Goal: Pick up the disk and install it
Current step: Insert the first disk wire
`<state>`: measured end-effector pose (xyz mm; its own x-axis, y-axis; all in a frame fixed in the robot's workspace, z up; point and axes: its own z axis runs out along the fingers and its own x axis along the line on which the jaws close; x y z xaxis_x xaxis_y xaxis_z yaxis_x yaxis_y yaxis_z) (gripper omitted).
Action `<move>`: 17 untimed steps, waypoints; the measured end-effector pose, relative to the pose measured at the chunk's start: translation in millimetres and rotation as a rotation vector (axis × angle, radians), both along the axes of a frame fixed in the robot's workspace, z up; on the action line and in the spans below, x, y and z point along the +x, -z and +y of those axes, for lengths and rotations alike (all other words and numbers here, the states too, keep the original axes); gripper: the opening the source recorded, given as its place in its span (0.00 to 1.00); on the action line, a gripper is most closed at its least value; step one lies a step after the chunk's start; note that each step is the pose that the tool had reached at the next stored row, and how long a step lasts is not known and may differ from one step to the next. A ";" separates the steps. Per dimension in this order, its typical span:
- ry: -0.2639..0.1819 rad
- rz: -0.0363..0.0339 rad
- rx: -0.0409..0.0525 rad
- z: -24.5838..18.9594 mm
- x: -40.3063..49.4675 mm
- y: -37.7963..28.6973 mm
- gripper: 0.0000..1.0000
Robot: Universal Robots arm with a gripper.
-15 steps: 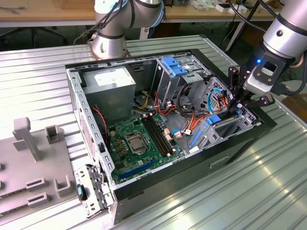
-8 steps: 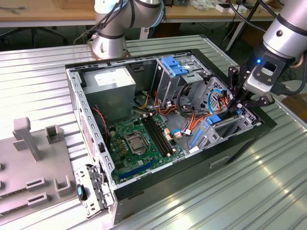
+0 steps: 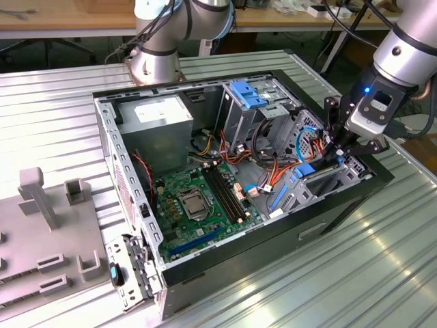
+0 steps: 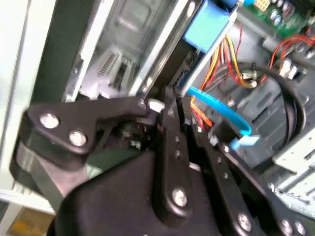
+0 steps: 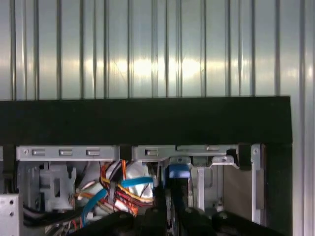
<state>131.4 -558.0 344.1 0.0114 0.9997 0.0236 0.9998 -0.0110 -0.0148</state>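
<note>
The disk (image 3: 326, 179) sits tilted in the drive bay at the corner of the open computer case (image 3: 205, 273) on the exterior view's right. Its narrow dark edge is up and a bright blue rail shows at one end. My gripper (image 3: 332, 152) comes down onto it from above. In the first wrist view the disk (image 5: 178, 172) is seen edge-on with its blue rail end, and my gripper (image 5: 172, 199) is shut on it, one finger on each side. In the second wrist view my gripper (image 4: 170, 105) reaches down among orange, yellow and blue cables.
A grey power supply box (image 3: 156, 116) and a metal cage with a blue latch (image 3: 247, 96) stand at the case's back. The green motherboard (image 3: 201, 198) lies in the middle. Loose cables (image 3: 273, 160) crowd the bay. A grey fixture (image 3: 41, 225) and another arm's base (image 3: 160, 48) stand outside.
</note>
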 end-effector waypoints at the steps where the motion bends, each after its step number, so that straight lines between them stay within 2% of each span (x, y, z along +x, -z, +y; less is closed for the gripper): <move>1: 0.000 -0.0001 -0.0015 0.0 0.0 -0.8 0.16; 5: 0.000 -0.0001 -0.0015 0.0 0.0 -0.8 0.16; 13: 0.000 0.0000 -0.0020 -0.5 0.0 4.4 0.16; 17: 0.000 0.0000 -0.0015 -0.7 0.0 4.7 0.16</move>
